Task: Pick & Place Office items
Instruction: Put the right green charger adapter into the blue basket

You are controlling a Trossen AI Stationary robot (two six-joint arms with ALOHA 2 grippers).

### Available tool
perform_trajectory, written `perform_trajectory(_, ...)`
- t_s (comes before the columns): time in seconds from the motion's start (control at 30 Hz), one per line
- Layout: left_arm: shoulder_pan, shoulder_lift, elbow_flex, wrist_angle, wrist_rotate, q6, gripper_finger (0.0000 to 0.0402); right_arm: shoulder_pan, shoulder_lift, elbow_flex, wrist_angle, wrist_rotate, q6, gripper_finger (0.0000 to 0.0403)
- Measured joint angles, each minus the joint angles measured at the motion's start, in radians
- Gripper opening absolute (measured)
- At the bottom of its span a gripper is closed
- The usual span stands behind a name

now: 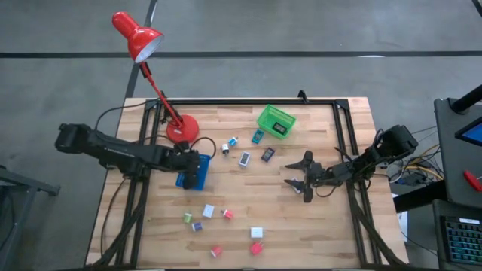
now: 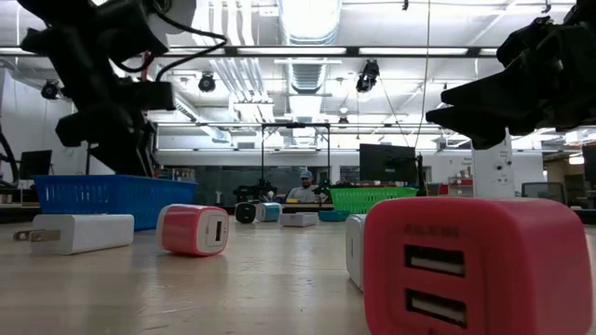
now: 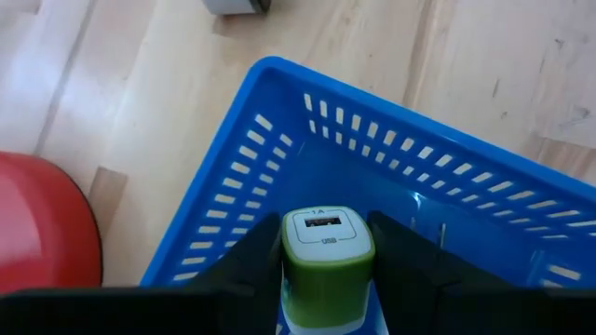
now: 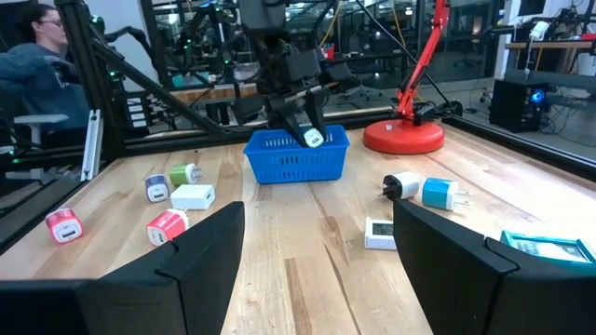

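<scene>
A lab: ceiling strip lights (image 2: 307, 51), monitors (image 2: 386, 163), metal racks (image 4: 112, 56).

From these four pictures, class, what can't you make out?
- Blue basket floor: left wrist view, hidden behind the left gripper and its green charger.
- Green basket contents: high view, too small.
- Red charger: low view, cut off by the edges.
- Right gripper finger bases: right wrist view, cut off.

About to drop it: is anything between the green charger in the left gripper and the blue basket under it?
Nothing visible. The left gripper holds the green charger over the blue basket, where two metal prongs show.
</scene>
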Motion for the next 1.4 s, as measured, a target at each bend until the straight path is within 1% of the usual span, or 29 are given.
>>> perform_trajectory(0.3, 0.013, 0.067, -0.001, 0.019, 0.001, 0.014, 0.0131, 0.000, 0.000, 0.000, 0.000, 0.000, 0.000, 0.0265)
perform_trajectory(0.73, 0.031, 0.130, -0.001, 0.062, 0.035, 0.053, 0.0131, 0.000, 0.000, 0.000, 0.000, 0.000, 0.000, 0.0265)
perform_trajectory(1.13, 0.035, 0.137, 0.000, 0.073, 0.053, 0.069, 0.0131, 0.000, 0.000, 0.000, 0.000, 0.000, 0.000, 0.0265)
perform_trajectory(1.4, 0.035, 0.138, 0.000, 0.073, 0.047, 0.049, 0.0131, 0.000, 0.000, 0.000, 0.000, 0.000, 0.000, 0.0265)
